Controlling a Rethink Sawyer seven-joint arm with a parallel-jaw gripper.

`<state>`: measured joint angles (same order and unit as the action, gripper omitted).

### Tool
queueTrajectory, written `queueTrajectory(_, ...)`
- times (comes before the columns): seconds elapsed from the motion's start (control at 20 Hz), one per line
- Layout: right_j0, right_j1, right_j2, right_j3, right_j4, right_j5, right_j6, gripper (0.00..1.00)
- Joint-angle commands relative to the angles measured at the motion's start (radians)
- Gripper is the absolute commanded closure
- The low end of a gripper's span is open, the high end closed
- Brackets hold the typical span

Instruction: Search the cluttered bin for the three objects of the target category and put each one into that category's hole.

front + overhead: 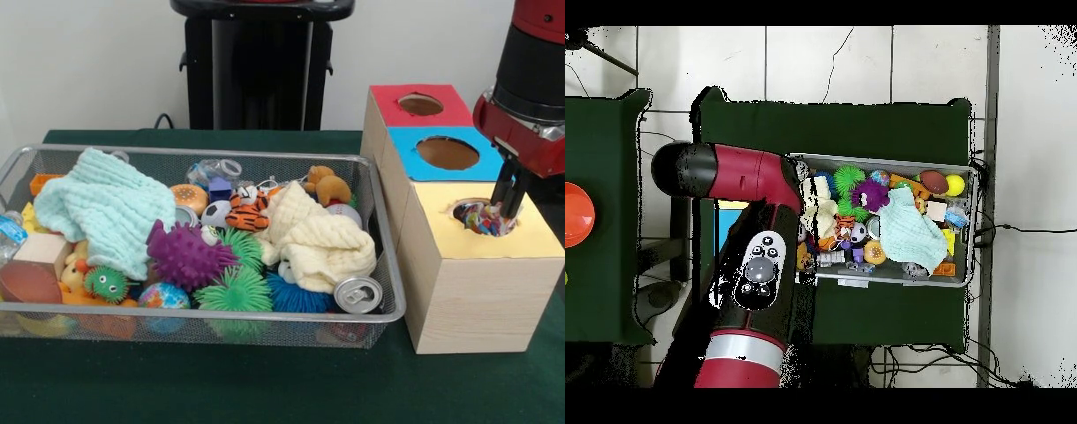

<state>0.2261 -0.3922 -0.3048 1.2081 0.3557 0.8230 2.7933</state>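
Three wooden boxes stand in a row right of the bin, topped red [422, 106], blue [448, 153] and yellow [491, 231], each with a round hole. My gripper [508, 201] hangs at the right rim of the yellow box's hole. A small multicoloured object [482, 218] sits in that hole, held by the gripper. The wire mesh bin [381, 265] holds spiky rubber balls in purple [185, 254], green [235, 290] and blue [296, 298], and plush toys. In the overhead view the arm [755, 265] covers the boxes and the gripper.
In the bin also lie a mint cloth [101, 205], a cream cloth [320, 240], a drinks can [357, 294], a tiger toy [244, 215], a brown plush [327, 185] and a wooden block [40, 250]. Dark green cloth [265, 380] covers the table.
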Motion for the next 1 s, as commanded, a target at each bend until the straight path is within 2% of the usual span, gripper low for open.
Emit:
queueTrajectory(0.05,-0.034,-0.015,0.066,0.07,-0.069,0.073,-0.037,1.0)
queueTrajectory(0.3,-0.05,-0.016,0.09,0.075,-0.064,0.063,-0.067,1.0)
queueTrajectory(0.85,-0.054,-0.032,0.086,0.079,-0.072,0.091,-0.072,1.0)
queueTrajectory(0.9,-0.05,-0.03,0.077,0.075,-0.079,0.094,-0.067,0.0)
queueTrajectory(1.0,-0.047,-0.028,0.071,0.07,-0.085,0.097,-0.067,0.0)
